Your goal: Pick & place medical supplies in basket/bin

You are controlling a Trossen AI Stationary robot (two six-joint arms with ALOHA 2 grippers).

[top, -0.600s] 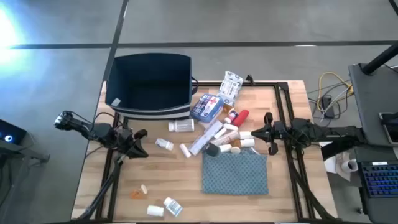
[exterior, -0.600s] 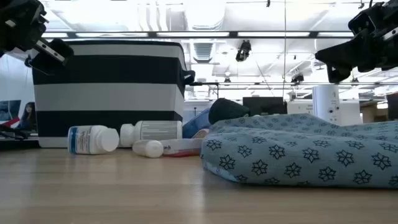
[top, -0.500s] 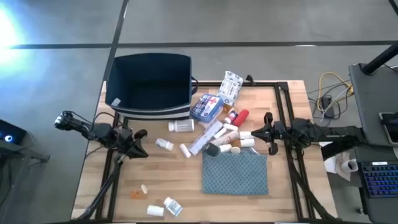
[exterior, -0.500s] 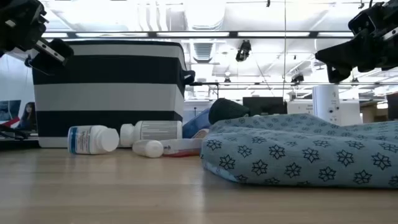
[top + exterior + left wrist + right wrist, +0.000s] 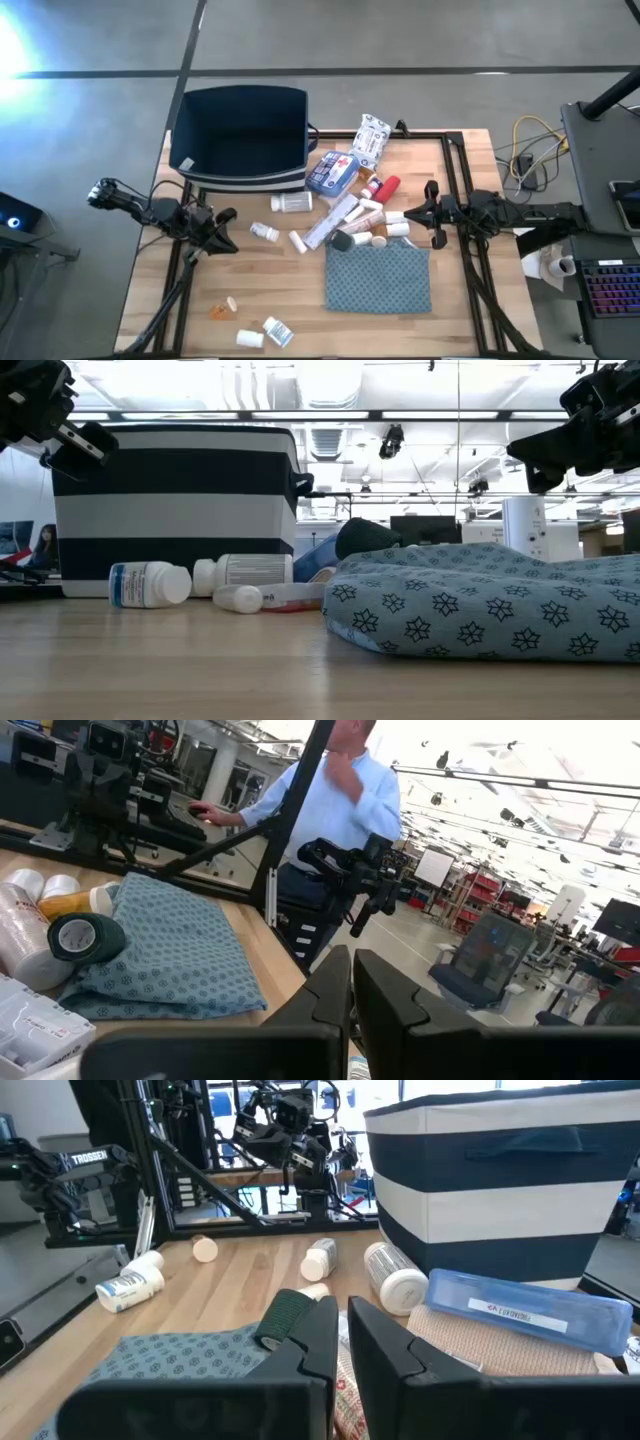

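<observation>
The left gripper (image 5: 226, 232) is hanging clenched and empty over the table's (image 5: 180, 300) nine-o'clock edge, its fingers (image 5: 345, 1005) pressed together; the right gripper (image 5: 424, 213) is hovering clenched and empty at the three-o'clock side, fingers (image 5: 340, 1342) likewise together, just beside the main heap of supplies; neither is touching anything.

Outward from the right gripper, the heap is lying near the table's centre and toward twelve o'clock: a red tube (image 5: 385, 187), white tubes (image 5: 345, 212), a black roll (image 5: 342, 241), orange vials (image 5: 370, 239), a blue-and-white box (image 5: 331, 172) and a white packet (image 5: 370, 137); a teal cloth (image 5: 378, 277) is spreading at five o'clock of the heap, touching the roll.

Outward from the left gripper, a white bottle (image 5: 292, 202) is lying near the bin's base, with one small bottle (image 5: 264, 232) between it and the gripper; down at seven o'clock of the table, well apart, an orange vial (image 5: 218, 313) and more white bottles (image 5: 277, 330) are lying.

The bin (image 5: 243, 135), navy with white stripes, is standing upright at the table's eleven-o'clock corner, nothing showing inside it.

In the left wrist view a person (image 5: 330, 805) is standing beyond the table.
</observation>
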